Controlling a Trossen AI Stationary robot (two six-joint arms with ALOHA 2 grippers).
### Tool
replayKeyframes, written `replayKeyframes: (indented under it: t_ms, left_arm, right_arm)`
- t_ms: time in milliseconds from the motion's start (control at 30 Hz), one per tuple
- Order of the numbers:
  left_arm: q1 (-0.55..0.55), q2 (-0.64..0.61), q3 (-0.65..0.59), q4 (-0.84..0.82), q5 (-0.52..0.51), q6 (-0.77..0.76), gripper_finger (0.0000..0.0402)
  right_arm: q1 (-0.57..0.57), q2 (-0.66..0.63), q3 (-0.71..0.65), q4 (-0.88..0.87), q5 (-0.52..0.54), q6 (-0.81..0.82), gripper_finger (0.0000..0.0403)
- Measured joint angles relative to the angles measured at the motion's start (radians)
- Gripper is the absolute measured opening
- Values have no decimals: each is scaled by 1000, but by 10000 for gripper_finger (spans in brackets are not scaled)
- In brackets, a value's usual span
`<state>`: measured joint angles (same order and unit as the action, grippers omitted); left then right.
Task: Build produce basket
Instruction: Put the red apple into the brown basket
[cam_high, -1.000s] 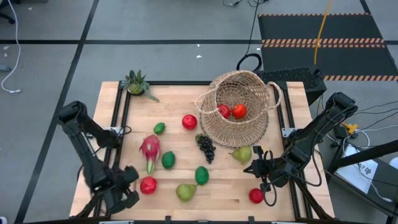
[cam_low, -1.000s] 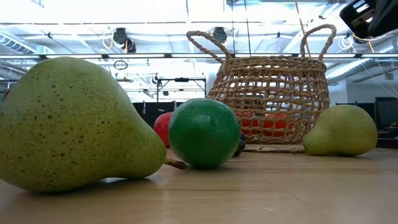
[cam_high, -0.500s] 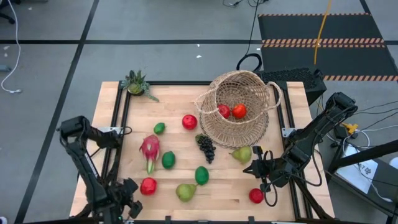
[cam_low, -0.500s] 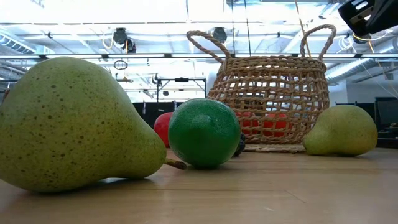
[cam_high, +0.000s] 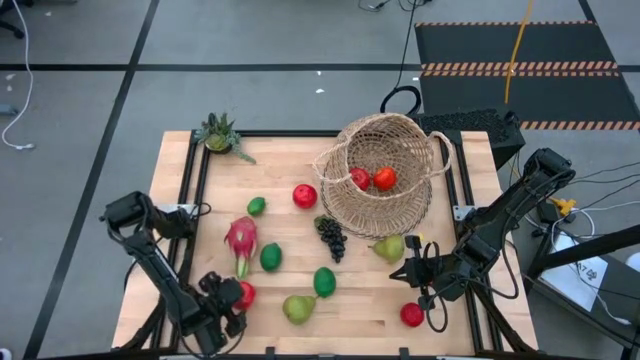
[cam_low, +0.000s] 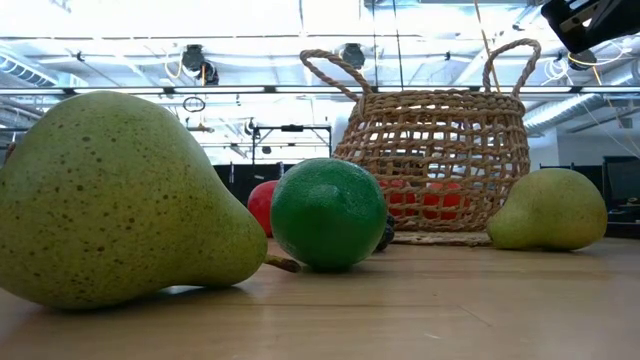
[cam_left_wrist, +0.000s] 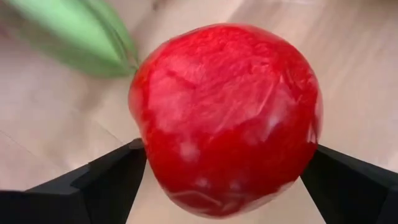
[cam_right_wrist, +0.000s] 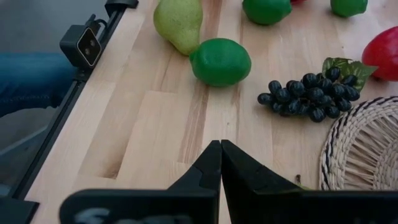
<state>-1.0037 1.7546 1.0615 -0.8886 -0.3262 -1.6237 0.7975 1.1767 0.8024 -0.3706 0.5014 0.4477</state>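
Note:
The wicker basket (cam_high: 385, 175) stands at the far right of the table with two red pieces (cam_high: 372, 180) inside. Produce lies scattered on the wood: a dragon fruit (cam_high: 240, 240), limes (cam_high: 271, 257), grapes (cam_high: 331, 236), pears (cam_high: 298, 308) and red apples. My left gripper (cam_high: 230, 302) is open and points down over the red apple (cam_left_wrist: 227, 118) at the near left. Its two fingers stand on either side of that apple, and I see no touch. My right gripper (cam_right_wrist: 221, 155) is shut and empty, hovering above the table near the right pear (cam_high: 390, 247).
A small potted plant (cam_high: 220, 135) stands at the far left corner. Another red apple (cam_high: 412, 314) lies near the front right, below my right gripper. A lime (cam_high: 324, 282) and the near pear lie just right of the left gripper. Bare wood shows along the near edge.
My left gripper has come down and toward the table's right, from the near left corner onto the red apple, turning its wrist as it went. It has stayed open. The apple has shifted slightly to the right, and the other produce has not moved.

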Motion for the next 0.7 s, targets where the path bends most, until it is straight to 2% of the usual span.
replayKeyframes:
  t_ms: [133, 267, 567, 700]
  left_arm:
    - [47, 0, 0, -41, 0, 181, 399]
    - [89, 0, 0, -44, 3, 288, 399]
    - [126, 0, 0, -26, 11, 373, 396]
    - [126, 0, 0, -26, 11, 373, 369]
  right_arm:
    - [0, 0, 0, -4, -3, 0, 4]
    - [0, 0, 0, -6, -3, 1, 4]
    - [0, 0, 0, -7, -4, 0, 4]
    - [0, 0, 0, -8, -4, 0, 4]
